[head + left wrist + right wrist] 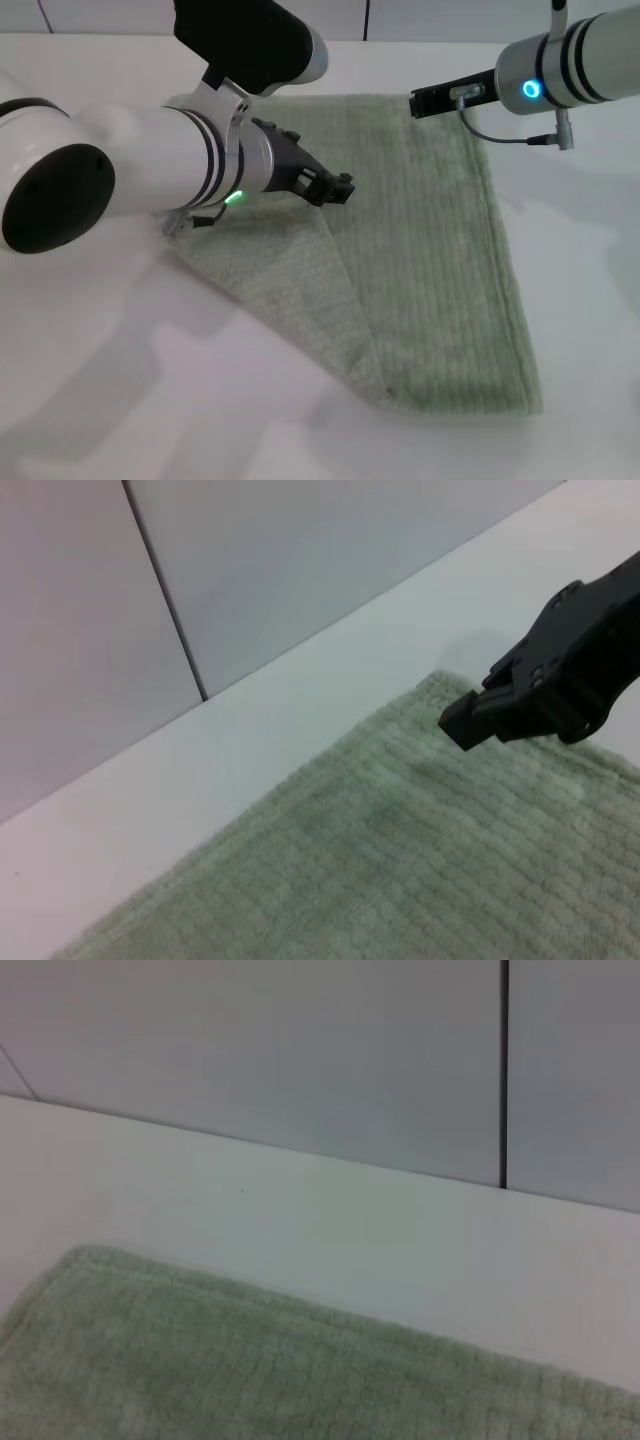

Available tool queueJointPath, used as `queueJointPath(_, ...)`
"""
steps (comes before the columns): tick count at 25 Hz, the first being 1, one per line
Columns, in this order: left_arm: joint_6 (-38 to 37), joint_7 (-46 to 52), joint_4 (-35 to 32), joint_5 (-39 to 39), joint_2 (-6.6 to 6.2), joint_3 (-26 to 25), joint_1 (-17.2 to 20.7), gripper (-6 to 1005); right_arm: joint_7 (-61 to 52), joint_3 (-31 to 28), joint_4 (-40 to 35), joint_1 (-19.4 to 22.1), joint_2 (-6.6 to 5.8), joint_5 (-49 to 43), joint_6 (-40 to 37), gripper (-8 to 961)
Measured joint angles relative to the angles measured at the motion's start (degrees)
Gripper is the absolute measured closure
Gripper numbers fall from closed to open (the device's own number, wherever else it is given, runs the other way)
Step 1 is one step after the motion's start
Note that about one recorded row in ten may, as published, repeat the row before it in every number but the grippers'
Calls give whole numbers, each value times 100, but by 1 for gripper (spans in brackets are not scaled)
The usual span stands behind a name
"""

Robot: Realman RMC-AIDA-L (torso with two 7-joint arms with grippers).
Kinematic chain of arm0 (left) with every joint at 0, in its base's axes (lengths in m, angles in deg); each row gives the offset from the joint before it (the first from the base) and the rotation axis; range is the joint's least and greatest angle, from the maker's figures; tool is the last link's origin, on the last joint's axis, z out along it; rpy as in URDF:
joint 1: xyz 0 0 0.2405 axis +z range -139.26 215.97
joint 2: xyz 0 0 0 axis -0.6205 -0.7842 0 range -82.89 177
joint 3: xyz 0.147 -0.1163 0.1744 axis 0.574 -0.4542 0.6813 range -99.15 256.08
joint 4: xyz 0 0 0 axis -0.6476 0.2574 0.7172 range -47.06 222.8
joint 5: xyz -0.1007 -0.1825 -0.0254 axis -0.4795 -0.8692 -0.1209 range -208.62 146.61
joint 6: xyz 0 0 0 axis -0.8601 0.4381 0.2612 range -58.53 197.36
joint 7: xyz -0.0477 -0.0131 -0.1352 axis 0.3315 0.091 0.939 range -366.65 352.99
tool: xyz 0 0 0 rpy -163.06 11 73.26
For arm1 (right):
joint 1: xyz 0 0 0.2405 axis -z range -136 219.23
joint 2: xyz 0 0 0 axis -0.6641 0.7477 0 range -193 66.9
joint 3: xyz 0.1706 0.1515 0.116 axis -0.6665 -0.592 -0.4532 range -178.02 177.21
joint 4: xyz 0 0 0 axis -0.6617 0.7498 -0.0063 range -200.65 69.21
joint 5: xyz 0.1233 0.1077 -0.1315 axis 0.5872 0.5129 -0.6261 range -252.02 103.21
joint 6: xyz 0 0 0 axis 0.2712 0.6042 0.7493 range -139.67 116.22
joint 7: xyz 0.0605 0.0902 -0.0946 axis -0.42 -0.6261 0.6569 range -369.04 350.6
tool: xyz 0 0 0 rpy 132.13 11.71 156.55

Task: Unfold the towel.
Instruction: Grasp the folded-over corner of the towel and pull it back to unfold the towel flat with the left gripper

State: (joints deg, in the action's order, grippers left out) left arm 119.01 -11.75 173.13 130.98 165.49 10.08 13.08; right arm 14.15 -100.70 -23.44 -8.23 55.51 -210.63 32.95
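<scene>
The pale green towel (pixel 430 260) lies flat on the white table, with a triangular flap (pixel 275 285) folded over its left side. My left gripper (pixel 338 188) hovers over the towel's upper left part, just above where the flap starts. My right gripper (pixel 417 102) is over the towel's far edge near its far right corner, shut, with no cloth seen in it. The left wrist view shows that right gripper (pixel 460 723) just above the towel (pixel 400 860) by its corner. Only the towel's far part (pixel 250 1370) shows in the right wrist view.
The white table (pixel 120 380) runs around the towel on all sides. A grey panelled wall (pixel 300 1050) with dark seams stands close behind the table's far edge.
</scene>
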Motion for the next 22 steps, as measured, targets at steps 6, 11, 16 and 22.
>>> queueJointPath(6, 71, -38, 31, 3, -7, 0, 29, 202, -1, -6, 32, 18, 0, 0, 12, 954)
queueJointPath(11, 150, -21, 49, 150, 0, 23, 44, 203, -7, 1, 71, 18, 0, 0, 65, 954)
queueJointPath(16, 171, 1, 52, 219, 4, 42, 38, 203, -32, 1, 41, 18, 0, 0, 112, 954)
queueJointPath(22, 231, 7, 52, 178, 14, 40, 17, 202, -44, 1, 28, 18, 0, 0, 142, 955)
